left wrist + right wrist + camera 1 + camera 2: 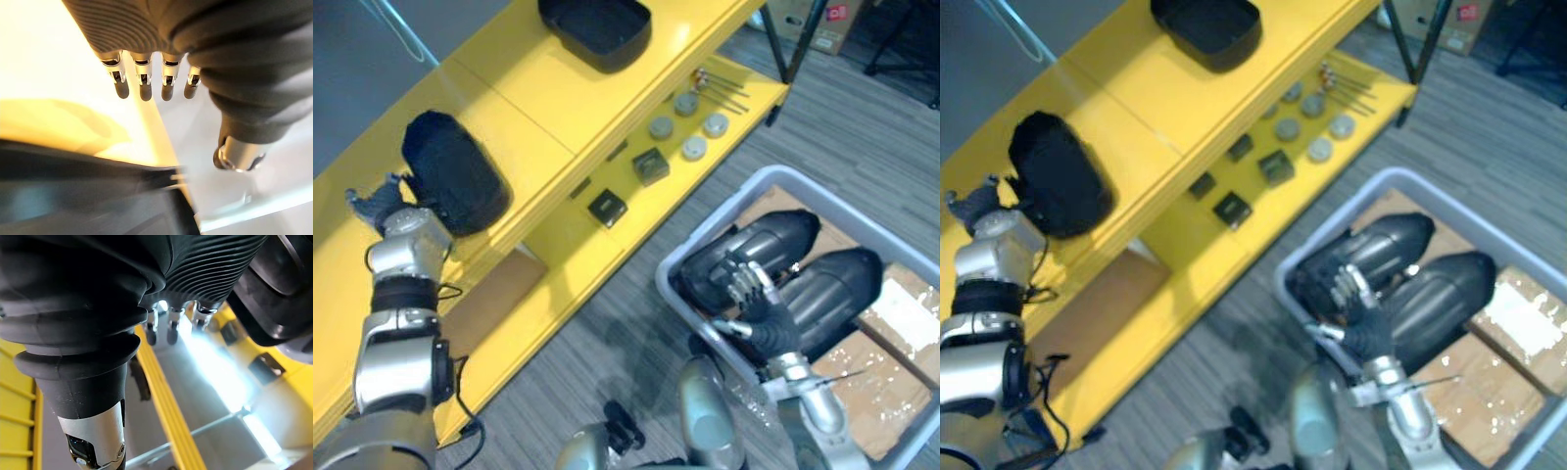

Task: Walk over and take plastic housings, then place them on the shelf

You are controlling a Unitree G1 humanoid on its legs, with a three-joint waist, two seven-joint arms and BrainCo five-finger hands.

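Plastic housings [773, 240] left to fetch lie off the yellow shelf [538, 98], but we read from the shelf's left end across.

At that end of the top deck our left robot hand [380, 201] sits just beside a dark oval housing [450, 176]. Its wrist view shows the fingers straight and the thumb apart, with nothing held. This housing lies on the top deck with its long axis across the deck's width. Farther along the same deck sits a black tub-shaped shell [597, 29]. The shelf's lower deck carries black square blocks [651, 164], round grey discs [690, 122] and thin metal rods [724, 88].

Off the shelf's front edge, down on the floor, stands a grey bin [773, 176] with two housings side by side. They are the shelf-side housing [744, 250] and the outer housing [837, 284].

Our right robot hand [749, 294] is laid over the shelf-side housing. Its fingers are loosely straight and spread, pointing toward the shelf and clamped on nothing.

We judge the coming move turns on that pairing. The shelf-side housing lies directly under the right robot hand. Its long axis runs roughly along the shelf's front edge, so it lies crosswise to the fingers. The fingers could therefore close over the narrow width. The left robot hand is well apart from the bin, so the right is the nearer one.
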